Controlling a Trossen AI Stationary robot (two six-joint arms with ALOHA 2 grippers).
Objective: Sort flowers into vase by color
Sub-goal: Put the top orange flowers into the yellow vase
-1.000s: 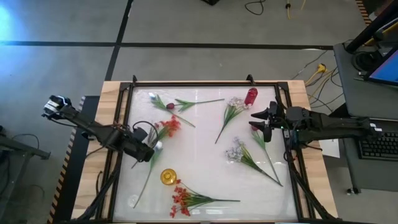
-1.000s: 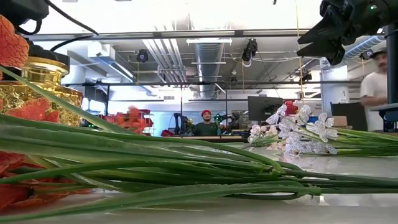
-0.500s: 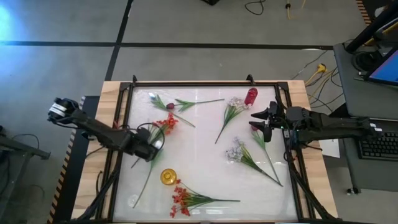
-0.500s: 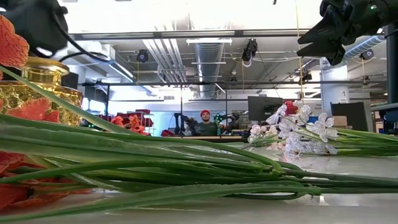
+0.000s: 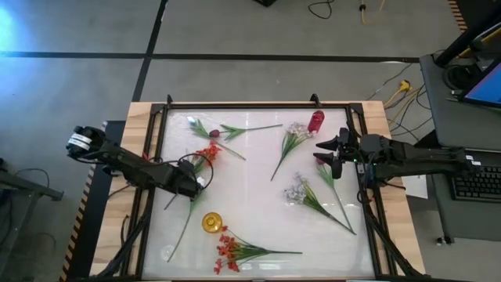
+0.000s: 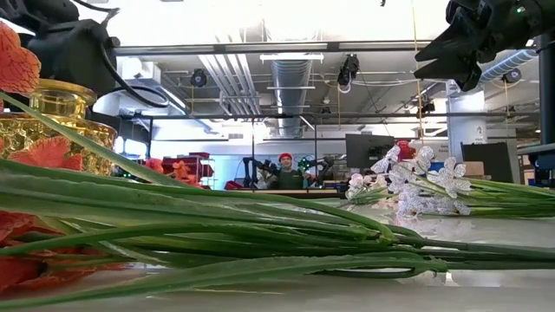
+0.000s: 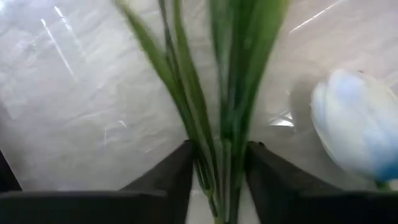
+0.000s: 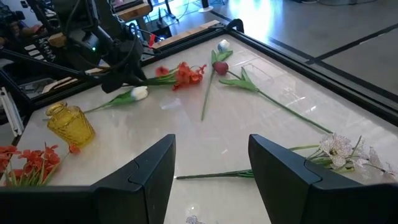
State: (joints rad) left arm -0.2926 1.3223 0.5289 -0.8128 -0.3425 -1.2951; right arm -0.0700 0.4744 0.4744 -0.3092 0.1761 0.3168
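L gripper sits low over the left part of the table, fingers closed on the green stem of a red-orange spray whose bloom lies just far-right of it. White bud rests on the surface just beside that grip.

R gripper hovers near the right edge, jaws apart, holding nothing; its fingers frame open tabletop.

Flower layout, high view:
- Maroon tulip bud w/ leafy stem, far-left, near the far rim.
- White spray far-centre, stem running toward the near-left.
- Second white spray right of centre, stem angling to the near-right corner area.
- Another red-orange spray at the near edge, stem pointing right.

Vases: gold vase near-left, just far of the near red-orange spray; red vase far-right, close to the far rim and just left of R gripper.

Clearance: centre of table is bare betw. the two arms. Black frame runs round the table edge. Near-right quadrant is crossed by the white spray's stem. Arms are well apart.

Low view: person in the room behind, far off the table.
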